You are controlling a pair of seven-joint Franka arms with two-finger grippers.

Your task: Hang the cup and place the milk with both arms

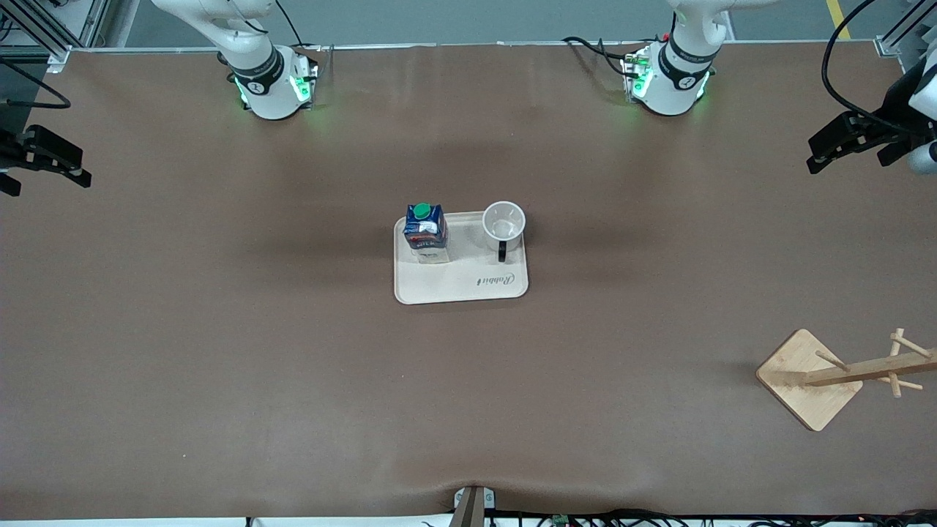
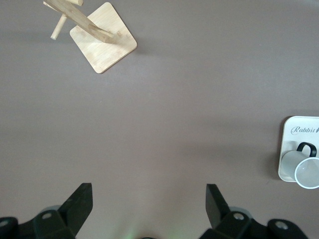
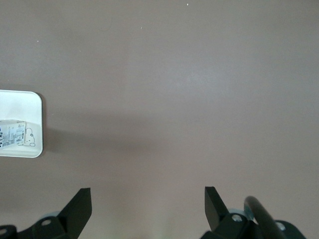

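The cup [image 1: 504, 223], a white mug with a black handle, stands upright on the pale tray [image 1: 461, 287] in the middle of the table. The milk [image 1: 426, 232], a dark blue carton with a green cap, stands beside it on the same tray, toward the right arm's end. My left gripper [image 1: 814, 154] hangs open and empty over the left arm's end of the table, well apart from the tray. In the left wrist view the left gripper [image 2: 148, 204] has the cup [image 2: 305, 168] off to one side. My right gripper [image 3: 148, 204] is open and empty over bare table, with the milk [image 3: 12, 134] at that view's edge.
A wooden cup rack [image 1: 809, 377] with slanted pegs stands toward the left arm's end, nearer the front camera than the tray; it also shows in the left wrist view as the rack [image 2: 102, 42]. Brown tabletop [image 1: 293, 351] stretches around the tray.
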